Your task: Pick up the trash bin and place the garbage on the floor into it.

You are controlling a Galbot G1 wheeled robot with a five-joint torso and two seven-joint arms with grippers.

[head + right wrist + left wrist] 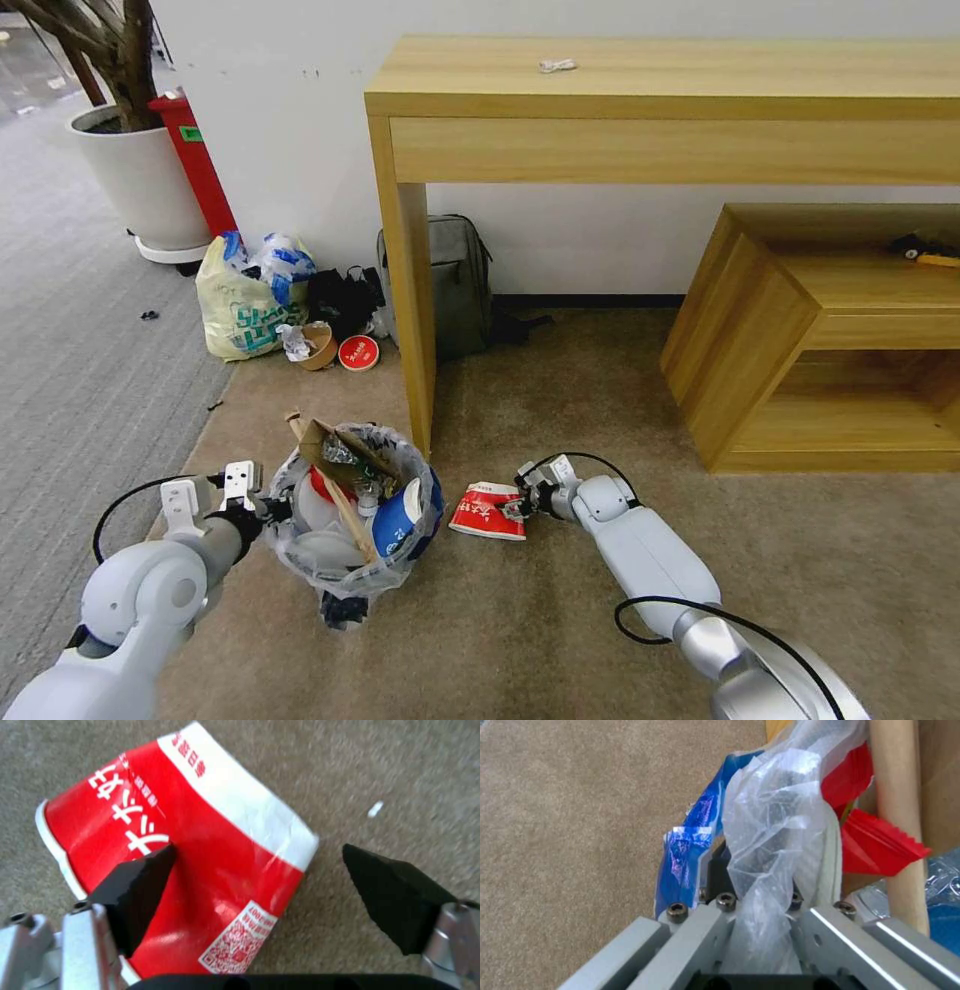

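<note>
My right gripper [255,870] is spread wide and low over the flattened red-white paper cup [190,843] on the beige carpet [560,640]. One black fingertip [135,888] is already above the cup's red face and the other is over bare carpet beside its edge. For a good pinch I think I should bring the edge of the cup between the two tips, because the flat paper gives little to catch from above. My left gripper [255,505] is pressed together on the plastic liner at the rim of the trash bin [350,520], which is just beside the cup on the robot's left. The bin is already full with a blue cup [400,520], a wooden stick [335,490] and cardboard [345,450], so there is little room. The leg of the wooden desk [412,300] stands near behind both, and I must lift carefully there.
</note>
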